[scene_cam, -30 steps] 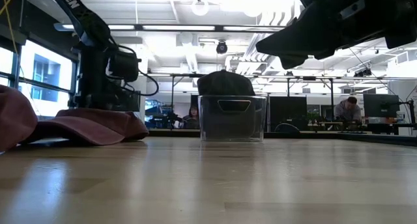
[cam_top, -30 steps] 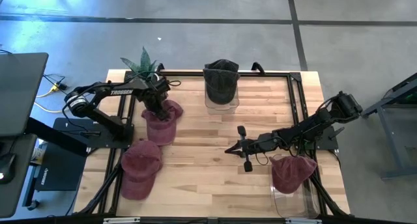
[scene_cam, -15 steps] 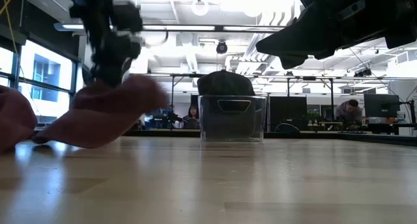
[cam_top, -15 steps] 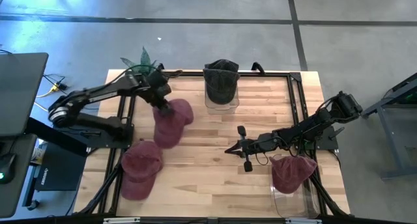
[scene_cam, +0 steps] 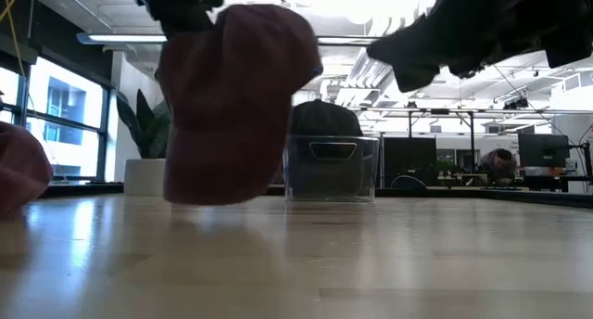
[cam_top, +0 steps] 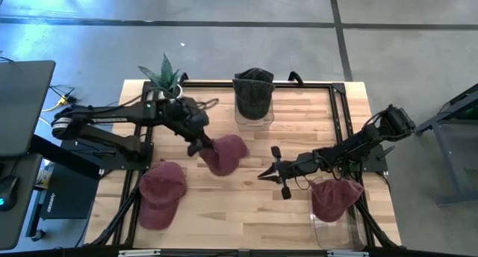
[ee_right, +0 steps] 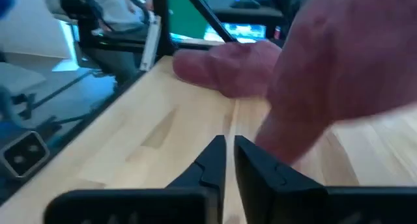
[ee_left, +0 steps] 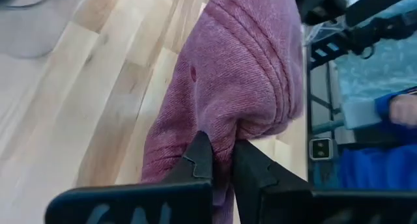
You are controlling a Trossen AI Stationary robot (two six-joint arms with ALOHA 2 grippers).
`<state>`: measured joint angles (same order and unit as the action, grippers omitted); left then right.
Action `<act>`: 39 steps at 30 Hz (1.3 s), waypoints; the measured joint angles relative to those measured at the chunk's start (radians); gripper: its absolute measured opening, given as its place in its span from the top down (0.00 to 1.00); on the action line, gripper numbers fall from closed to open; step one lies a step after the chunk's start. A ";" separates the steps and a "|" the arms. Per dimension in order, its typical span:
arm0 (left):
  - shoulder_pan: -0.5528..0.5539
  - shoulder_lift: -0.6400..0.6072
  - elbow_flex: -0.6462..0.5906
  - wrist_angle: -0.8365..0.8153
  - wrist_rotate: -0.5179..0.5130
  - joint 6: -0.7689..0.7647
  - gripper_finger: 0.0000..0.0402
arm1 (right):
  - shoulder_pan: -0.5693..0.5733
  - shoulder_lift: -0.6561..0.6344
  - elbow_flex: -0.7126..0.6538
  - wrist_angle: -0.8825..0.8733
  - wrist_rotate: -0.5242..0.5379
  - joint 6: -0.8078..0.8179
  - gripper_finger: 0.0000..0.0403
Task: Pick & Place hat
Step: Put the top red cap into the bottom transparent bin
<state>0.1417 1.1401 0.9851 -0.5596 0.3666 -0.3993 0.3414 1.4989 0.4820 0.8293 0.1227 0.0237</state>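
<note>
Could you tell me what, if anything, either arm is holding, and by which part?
The left gripper pinches a fold of the maroon hat, which hangs clear of the table; the right gripper holds nothing.

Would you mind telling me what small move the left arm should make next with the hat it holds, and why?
Probably keep carrying it toward the right gripper. The left gripper is pinched on the maroon hat, which hangs clear of the table near its middle, with the right gripper close beside it.

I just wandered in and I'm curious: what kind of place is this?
Probably a robotics lab in an open office: two arms work at a wooden table, the left tool lifting a maroon hat, with monitors and a person behind.
</note>
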 joint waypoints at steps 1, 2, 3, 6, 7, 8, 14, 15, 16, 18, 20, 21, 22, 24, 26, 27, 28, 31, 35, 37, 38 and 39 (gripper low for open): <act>-0.018 0.015 -0.001 0.023 -0.015 -0.002 0.97 | 0.003 0.000 0.005 0.004 -0.015 -0.008 0.91; -0.035 0.027 -0.001 0.041 -0.027 -0.002 0.97 | 0.007 0.000 0.015 0.005 -0.036 -0.023 0.88; -0.048 0.038 -0.001 0.058 -0.041 -0.001 0.97 | 0.012 0.000 0.028 0.004 -0.060 -0.033 0.85; -0.072 0.079 0.000 0.086 -0.087 0.001 0.97 | 0.033 0.000 0.076 -0.007 -0.089 -0.111 0.72; -0.073 0.089 -0.001 0.090 -0.098 0.001 0.97 | 0.042 0.000 0.097 -0.026 -0.071 -0.151 0.67; -0.073 0.100 -0.002 0.103 -0.101 0.001 0.97 | 0.052 0.000 0.120 -0.051 -0.034 -0.197 0.63; -0.071 0.157 0.000 0.158 -0.137 0.001 0.97 | 0.099 0.010 0.268 -0.269 0.361 -0.376 0.44; -0.071 0.161 0.000 0.166 -0.137 0.001 0.97 | 0.096 0.018 0.286 -0.284 0.395 -0.398 0.42; -0.071 0.165 0.000 0.177 -0.138 0.001 0.97 | 0.087 0.029 0.302 -0.294 0.406 -0.416 0.41; -0.071 0.177 0.000 0.212 -0.144 0.001 0.97 | 0.057 0.057 0.335 -0.294 0.410 -0.427 0.39; -0.071 0.186 0.000 0.226 -0.146 0.000 0.97 | 0.023 0.083 0.360 -0.309 0.417 -0.419 0.37; -0.071 0.189 0.000 0.238 -0.146 0.000 0.97 | 0.005 0.096 0.371 -0.331 0.433 -0.402 0.36; -0.071 0.189 0.000 0.243 -0.146 0.000 0.97 | -0.011 0.105 0.379 -0.357 0.449 -0.379 0.36; -0.072 0.189 0.000 0.256 -0.146 0.000 0.97 | -0.036 0.116 0.384 -0.421 0.478 -0.324 0.35; -0.079 0.189 0.000 0.266 -0.144 0.000 0.97 | -0.056 0.118 0.383 -0.467 0.470 -0.256 0.35; -0.085 0.189 0.000 0.271 -0.142 0.000 0.97 | -0.064 0.118 0.383 -0.487 0.450 -0.221 0.35; -0.092 0.189 0.000 0.278 -0.140 -0.001 0.97 | -0.073 0.117 0.383 -0.500 0.420 -0.192 0.35; -0.118 0.189 0.000 0.279 -0.127 -0.001 0.97 | -0.097 0.117 0.383 -0.510 0.242 -0.131 0.36; -0.165 0.189 0.000 0.296 -0.126 -0.003 0.96 | -0.122 0.117 0.383 -0.507 0.087 -0.064 0.42; -0.190 0.189 0.000 0.320 -0.126 -0.010 0.95 | -0.126 0.117 0.383 -0.506 0.088 -0.049 0.46; -0.202 0.189 0.000 0.331 -0.126 -0.016 0.94 | -0.126 0.117 0.383 -0.507 0.097 -0.049 0.49; -0.211 0.189 0.000 0.338 -0.126 -0.018 0.94 | -0.126 0.117 0.383 -0.507 0.109 -0.049 0.52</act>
<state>-0.0695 1.3289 0.9848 -0.2215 0.2405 -0.4170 0.2157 1.6157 0.8654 0.3225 0.2313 -0.0257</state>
